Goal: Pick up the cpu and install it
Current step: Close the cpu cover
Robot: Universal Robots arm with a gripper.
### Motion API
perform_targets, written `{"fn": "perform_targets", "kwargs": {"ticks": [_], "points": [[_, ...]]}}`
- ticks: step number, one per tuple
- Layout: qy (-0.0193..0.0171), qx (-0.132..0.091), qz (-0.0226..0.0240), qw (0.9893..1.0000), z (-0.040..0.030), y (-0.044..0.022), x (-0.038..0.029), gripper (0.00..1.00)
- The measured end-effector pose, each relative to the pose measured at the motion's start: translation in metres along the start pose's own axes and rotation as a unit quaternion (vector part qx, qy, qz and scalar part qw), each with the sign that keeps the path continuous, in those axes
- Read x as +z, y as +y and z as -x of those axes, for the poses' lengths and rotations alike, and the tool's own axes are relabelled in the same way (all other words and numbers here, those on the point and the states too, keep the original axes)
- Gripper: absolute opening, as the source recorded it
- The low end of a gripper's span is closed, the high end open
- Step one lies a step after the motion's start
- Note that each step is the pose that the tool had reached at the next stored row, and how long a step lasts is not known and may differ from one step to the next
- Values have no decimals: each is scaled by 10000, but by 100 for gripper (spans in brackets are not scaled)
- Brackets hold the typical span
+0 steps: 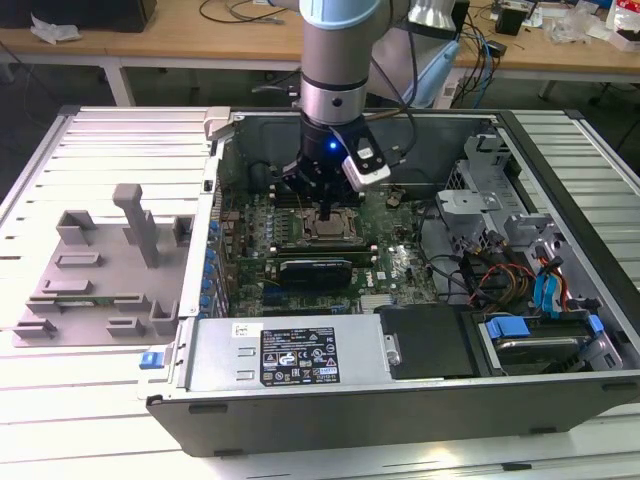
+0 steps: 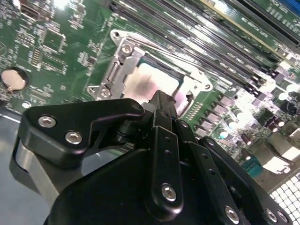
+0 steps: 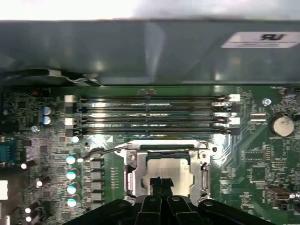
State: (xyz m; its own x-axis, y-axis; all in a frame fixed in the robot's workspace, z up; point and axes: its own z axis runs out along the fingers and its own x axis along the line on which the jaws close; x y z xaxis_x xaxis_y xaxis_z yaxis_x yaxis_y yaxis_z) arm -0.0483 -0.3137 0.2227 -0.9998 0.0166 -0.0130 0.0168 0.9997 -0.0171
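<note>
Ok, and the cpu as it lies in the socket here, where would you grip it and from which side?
Probably by two opposite rim edges, coming straight down from above. The cpu lies flat, shiny top up, with the socket frame close around it, so no sideways approach looks open. The gripper hangs directly over it.

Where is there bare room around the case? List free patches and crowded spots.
Free: the ribbed table beyond the grey fixture, and its strip at the exterior view's right of the case. Crowded: inside the case, with the end effector over the cpu and cables nearby.
</note>
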Motion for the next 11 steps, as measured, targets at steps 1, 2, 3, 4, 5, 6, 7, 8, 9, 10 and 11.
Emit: {"fn": "perform_targets", "kwargs": {"ticks": [1, 2, 3, 4, 5, 6, 7, 8, 9, 10, 11], "points": [[-1, -1, 0, 10000, -19, 0, 0, 11], [-4, -1, 0, 10000, -52, 0, 0, 11], [-6, -2, 0, 10000, -74, -1, -1, 11], [-11, -4, 0, 10000, -103, -1, -1, 11], [-15, -4, 1, 10000, -136, 0, 0, 11], [-16, -3, 1, 10000, -164, -1, 8, 11], [-16, -3, 1, 10000, -174, -3, 18, 11], [-17, -4, 0, 10000, -180, -5, 29, 11], [-19, -4, 1, 10000, -183, -5, 64, 11], [-20, -6, 1, 10000, -184, -5, 85, 11], [-21, -12, 1, 10000, -185, -5, 98, 11]]}}
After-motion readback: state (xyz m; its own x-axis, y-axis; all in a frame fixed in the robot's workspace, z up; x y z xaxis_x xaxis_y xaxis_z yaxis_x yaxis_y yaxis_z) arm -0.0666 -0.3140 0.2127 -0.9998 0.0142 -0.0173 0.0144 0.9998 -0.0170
